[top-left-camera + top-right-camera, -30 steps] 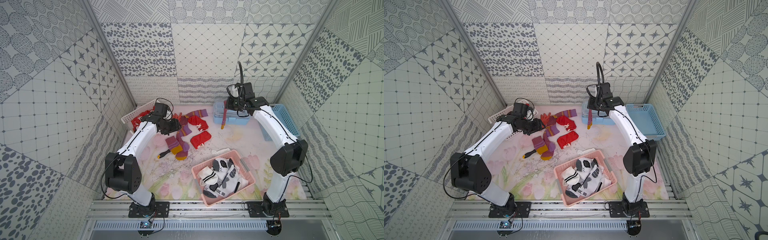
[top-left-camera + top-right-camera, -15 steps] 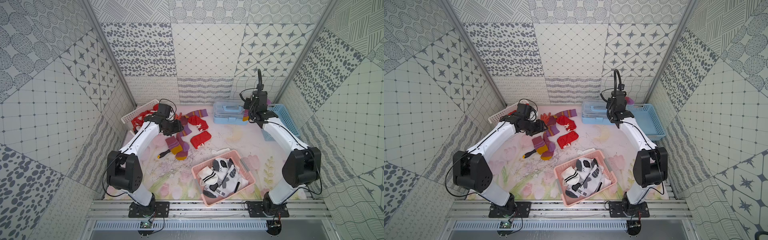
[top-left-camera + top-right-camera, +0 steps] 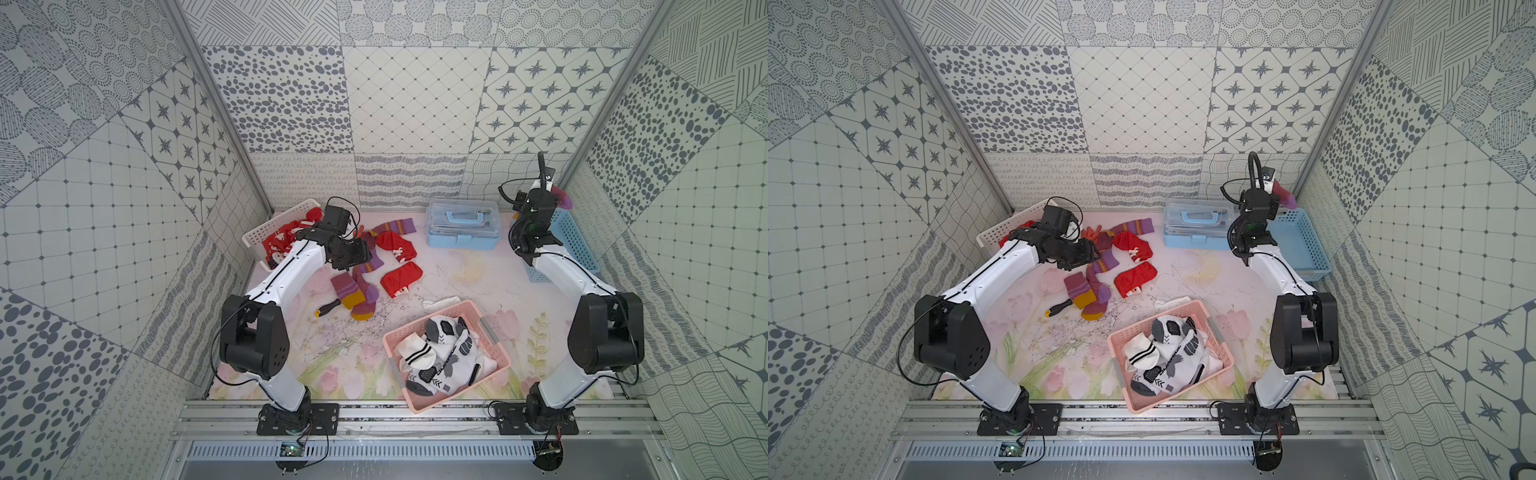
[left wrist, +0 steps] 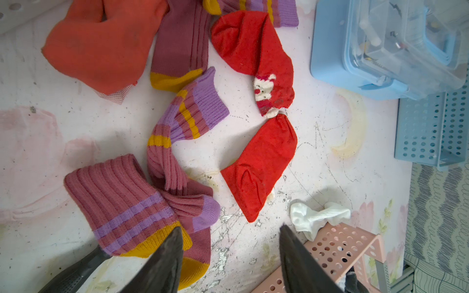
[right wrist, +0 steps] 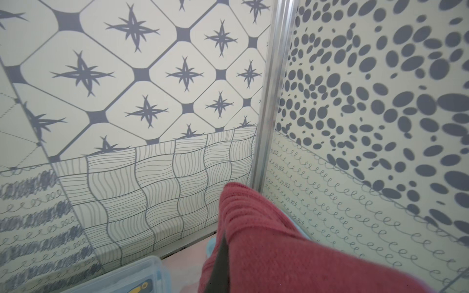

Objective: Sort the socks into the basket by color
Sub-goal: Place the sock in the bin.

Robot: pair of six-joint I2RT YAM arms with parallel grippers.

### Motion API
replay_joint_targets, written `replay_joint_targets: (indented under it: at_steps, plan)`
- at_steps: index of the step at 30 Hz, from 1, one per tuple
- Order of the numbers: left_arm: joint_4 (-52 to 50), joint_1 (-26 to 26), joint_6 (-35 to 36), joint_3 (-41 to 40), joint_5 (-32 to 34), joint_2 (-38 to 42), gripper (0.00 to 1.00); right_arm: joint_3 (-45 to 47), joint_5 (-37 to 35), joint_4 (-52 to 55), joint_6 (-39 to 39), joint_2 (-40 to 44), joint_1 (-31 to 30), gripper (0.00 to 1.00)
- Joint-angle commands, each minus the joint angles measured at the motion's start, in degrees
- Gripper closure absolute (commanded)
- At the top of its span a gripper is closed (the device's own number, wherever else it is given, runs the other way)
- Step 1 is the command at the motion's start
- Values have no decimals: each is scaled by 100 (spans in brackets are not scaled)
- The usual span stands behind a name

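Observation:
My right gripper [image 5: 223, 266] is shut on a purple sock [image 5: 279, 243] and holds it high over the back end of the blue basket [image 3: 577, 245], near the corner post. My left gripper [image 4: 231, 227] is open and empty, above the loose pile. In that pile lie purple socks with yellow toes [image 4: 127, 203] and two red socks [image 4: 264, 165]. Red socks [image 3: 278, 243] fill the white basket [image 3: 266, 230]. The pink basket [image 3: 415, 399] holds white socks [image 3: 444, 357]. Another white sock [image 4: 317, 218] lies just outside its far rim.
An orange-red glove [image 4: 96, 48] lies at the back of the pile. A clear-lidded blue toolbox [image 3: 461, 226] stands at the back, left of the blue basket. A screwdriver [image 3: 328, 307] lies beside the purple socks. Patterned walls close in on three sides.
My right arm has swung from over the toolbox to the right and upward, carrying the purple sock above the blue basket. The left arm has shifted only slightly over the pile.

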State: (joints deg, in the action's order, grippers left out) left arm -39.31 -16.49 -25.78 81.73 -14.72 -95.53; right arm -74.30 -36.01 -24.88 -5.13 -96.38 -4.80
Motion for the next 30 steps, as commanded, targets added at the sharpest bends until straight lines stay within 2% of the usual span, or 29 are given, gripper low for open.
replay_joint_targets:
  at_steps: [1,6,21,25,30]
  plan:
    - [-121,-47,-94,110,179,-49,40,56,-283,-923,-684,-161,-43,100]
    - [-94,-82,-164,136,188,-148,40,333,-652,-1326,-956,-369,-3,100]
    - [-341,-131,-199,466,312,-411,39,685,-435,-1316,-409,-982,966,100]
    - [-363,-127,-234,475,362,-492,39,529,-303,-974,-302,-1131,1047,100]
    - [-528,-131,-260,502,477,-535,38,348,50,89,363,-1278,1105,100]
